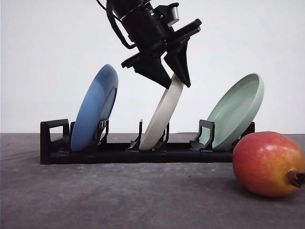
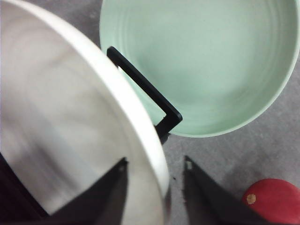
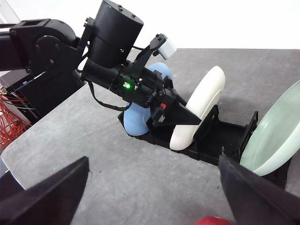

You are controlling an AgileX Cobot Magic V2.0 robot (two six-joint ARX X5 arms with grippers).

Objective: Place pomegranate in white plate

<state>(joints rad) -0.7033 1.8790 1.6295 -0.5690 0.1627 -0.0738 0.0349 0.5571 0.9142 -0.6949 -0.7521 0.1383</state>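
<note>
The pomegranate (image 1: 267, 163), red fading to yellow-orange, lies on the grey table at the front right; the left wrist view catches its red top (image 2: 274, 201), and a sliver of it (image 3: 213, 220) sits at the edge of the right wrist view. The white plate (image 1: 162, 114) stands tilted in the middle slot of a black rack. My left gripper (image 1: 177, 85) reaches down over its top rim, one finger on each side. In the left wrist view the rim (image 2: 157, 159) sits between the fingers with a small gap on one side. My right gripper (image 3: 152, 187) hangs open above the table in front of the rack, nothing between its fingers.
The black rack (image 1: 119, 155) runs across the table's middle. A blue plate (image 1: 95, 109) stands in its left slot and a pale green plate (image 1: 236, 112) in its right slot, close to the white one. Bare grey table lies in front of the rack.
</note>
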